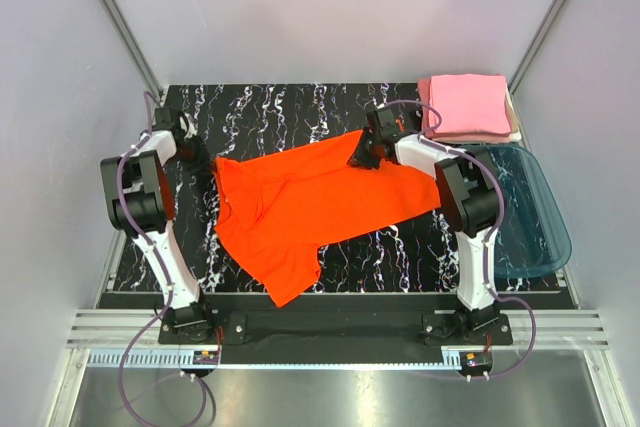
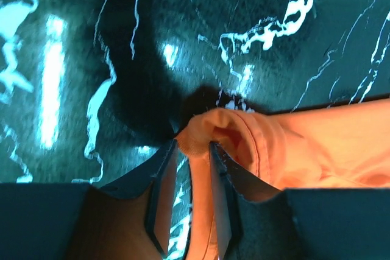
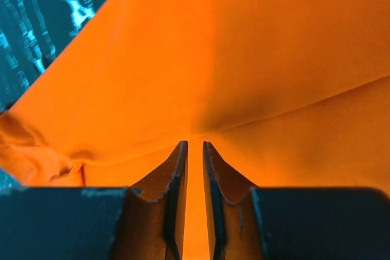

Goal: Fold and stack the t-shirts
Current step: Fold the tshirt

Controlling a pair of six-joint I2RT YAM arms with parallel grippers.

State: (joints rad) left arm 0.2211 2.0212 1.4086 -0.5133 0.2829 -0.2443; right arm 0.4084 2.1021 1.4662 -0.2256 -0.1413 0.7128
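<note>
Pinched in the left pincer (image 2: 194,148): a bunched, stitched edge of the orange-red t-shirt (image 1: 320,205), spread crooked across the black marbled worktop (image 1: 280,112). Thin, limp, light knit; sure to sag and wrinkle, so best taken at hems and corners and pulled taut. Clamped by the right pincer (image 3: 195,145): nothing, apparently. Farther right, flat pink t-shirts (image 1: 468,105), stacked square.
</note>
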